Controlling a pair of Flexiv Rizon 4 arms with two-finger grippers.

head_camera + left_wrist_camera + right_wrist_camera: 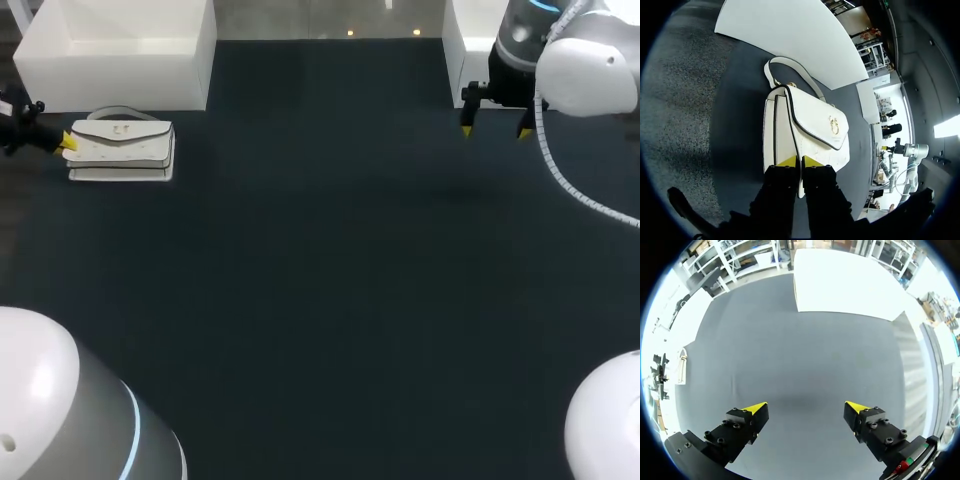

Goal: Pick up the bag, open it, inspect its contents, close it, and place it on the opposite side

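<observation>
The white bag (pixel 122 148) is lying near the table's (pixel 330 280) far left corner, just in front of a white box (pixel 120 50) that is standing along the far edge. In the left wrist view the bag (pixel 810 125) is resting flap-up, with its gold clasp (pixel 834 124) showing and its strap (pixel 790 70) curving out toward the box. The left gripper (pixel 68 142) is sitting at the bag's left end. Its yellow tips (pixel 800 161) are standing almost together, pinching a thin white edge of the bag between them. The right gripper (pixel 494 131) is hanging over the table's far right side, beside a second white box (pixel 470 50). Its fingers (pixel 807 410) are spreading wide apart and holding nothing, with only bare table surface under them.
</observation>
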